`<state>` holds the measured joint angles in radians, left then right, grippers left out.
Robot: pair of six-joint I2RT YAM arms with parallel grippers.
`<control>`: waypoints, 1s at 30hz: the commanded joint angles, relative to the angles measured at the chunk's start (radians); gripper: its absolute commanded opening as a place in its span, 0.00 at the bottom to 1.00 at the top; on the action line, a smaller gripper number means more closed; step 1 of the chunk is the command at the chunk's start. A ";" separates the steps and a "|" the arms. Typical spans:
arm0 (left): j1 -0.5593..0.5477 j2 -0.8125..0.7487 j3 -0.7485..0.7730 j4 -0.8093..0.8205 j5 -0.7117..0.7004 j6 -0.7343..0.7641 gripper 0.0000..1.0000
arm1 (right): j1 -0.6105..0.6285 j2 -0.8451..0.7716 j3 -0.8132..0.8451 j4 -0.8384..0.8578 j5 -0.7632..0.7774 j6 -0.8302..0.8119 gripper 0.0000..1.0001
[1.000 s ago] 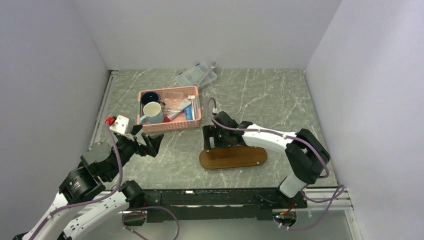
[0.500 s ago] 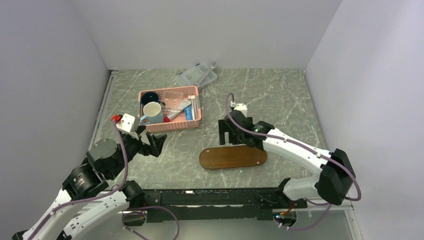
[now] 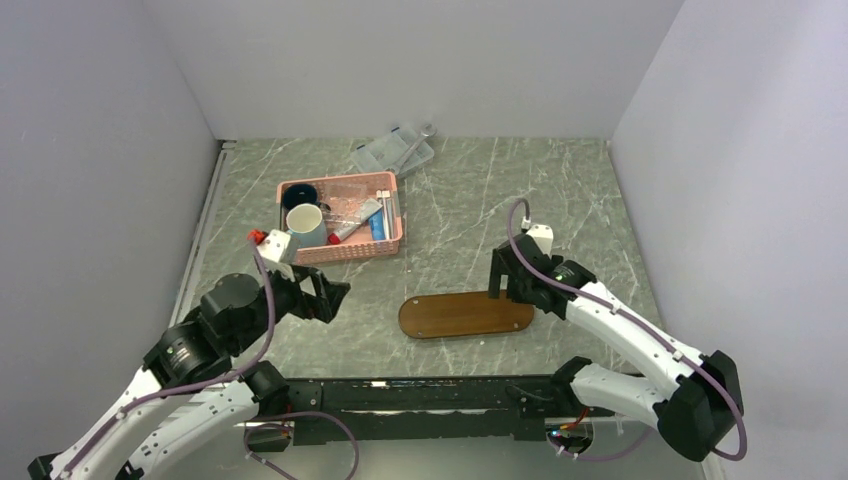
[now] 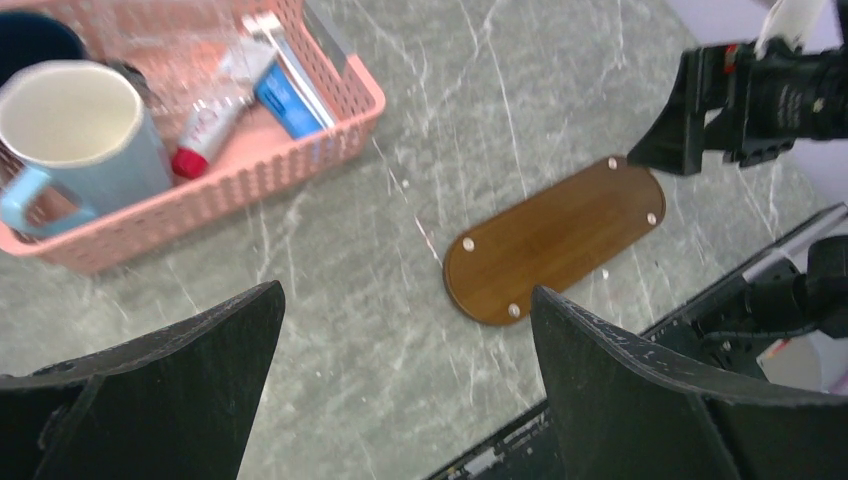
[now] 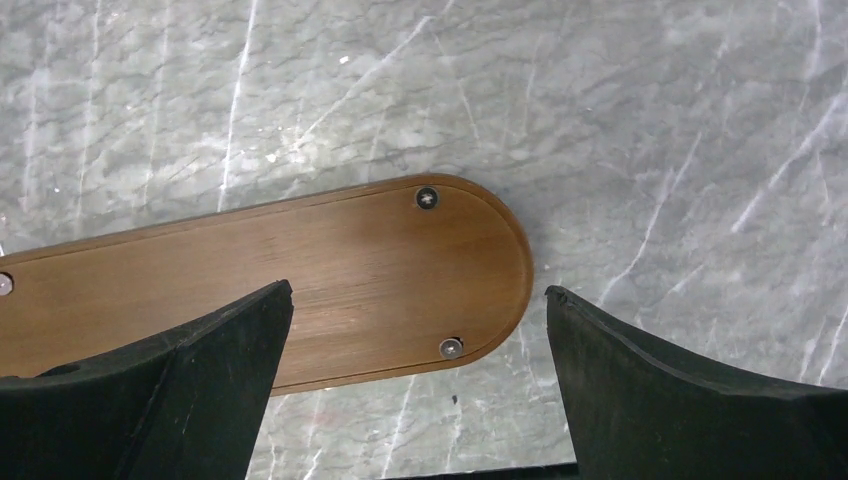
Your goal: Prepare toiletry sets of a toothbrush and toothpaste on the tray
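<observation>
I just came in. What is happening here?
Two robot arms are setting up toiletry sets, but nothing is placed yet. Both the left gripper and the right gripper are open and empty. The tray lies bare, with the right gripper over its right end. The toothpaste lies in the pink basket, with a mug.

Tray point(image 3: 466, 316): dark-brown wooden oval, lying flat, screw heads near both ends. Bright blue toothpaste tube point(image 4: 291, 101) lying inside pink basket point(image 4: 260, 165).
</observation>
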<state>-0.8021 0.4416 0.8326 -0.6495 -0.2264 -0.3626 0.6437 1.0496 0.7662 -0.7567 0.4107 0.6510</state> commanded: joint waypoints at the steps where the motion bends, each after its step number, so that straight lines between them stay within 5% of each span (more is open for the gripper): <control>1: -0.005 0.043 -0.039 -0.022 0.084 -0.110 0.99 | -0.046 -0.040 -0.006 -0.017 -0.011 0.045 1.00; 12: -0.003 0.154 -0.117 -0.021 0.153 -0.222 0.99 | -0.228 -0.083 -0.175 0.132 -0.156 0.092 1.00; 30: -0.002 0.241 -0.174 0.046 0.178 -0.255 0.99 | -0.240 -0.061 -0.249 0.253 -0.321 0.053 1.00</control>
<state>-0.8021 0.6785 0.6685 -0.6468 -0.0525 -0.5961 0.4080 0.9886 0.5278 -0.5640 0.1452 0.7212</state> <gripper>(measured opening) 0.992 0.994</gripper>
